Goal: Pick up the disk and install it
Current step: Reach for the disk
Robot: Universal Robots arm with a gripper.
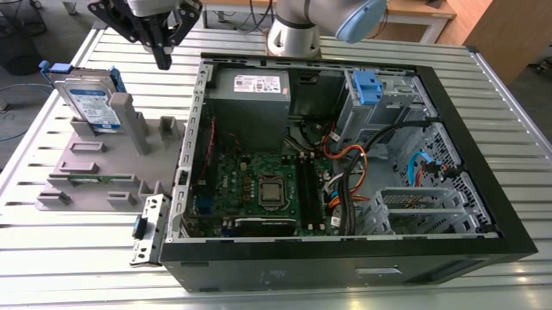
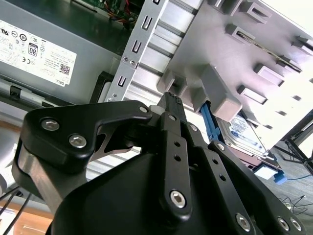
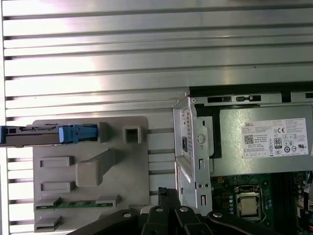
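Open air right above the disk (image 1: 93,103), so there's plenty of room from the top. It's tight on one side though: a grey post (image 1: 123,116) sits just beside the disk, more stubs (image 1: 168,126) past it, then the case wall (image 1: 191,129).

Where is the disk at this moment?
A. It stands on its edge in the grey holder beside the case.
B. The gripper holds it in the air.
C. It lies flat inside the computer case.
A: the disk stands on edge in the grey holder, outside the computer case, and the gripper is apart from it.
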